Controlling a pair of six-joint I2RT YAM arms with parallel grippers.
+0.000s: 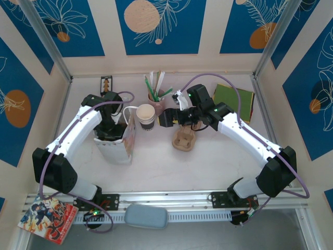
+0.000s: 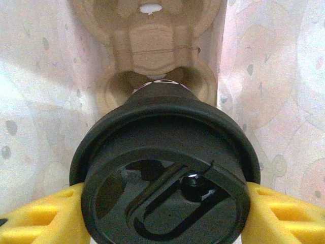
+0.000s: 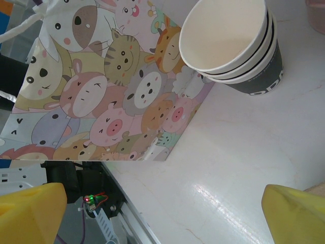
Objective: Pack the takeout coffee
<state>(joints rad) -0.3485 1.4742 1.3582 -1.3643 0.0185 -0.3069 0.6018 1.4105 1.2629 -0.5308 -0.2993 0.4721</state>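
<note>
Two jaw sets. Clamped between left gripper (image 2: 160, 213) jaws: takeout coffee (image 2: 162, 152), small dark paper cup with round black plastic lid; beyond jaws, brown moulded-pulp carrier (image 2: 152, 46). Spread wide, empty: right gripper (image 3: 162, 213); ahead of jaws, stack of lidless paper cups (image 3: 228, 40).

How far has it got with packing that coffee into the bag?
Nearly there. Done: the lidded coffee cup is lifted and down inside the paper bag. In hand: the left tool grips it over a slot of the cardboard tray at the bag's bottom. Left: seat it, let go and pull the arm out. The right tool hangs open outside the bag.
</note>
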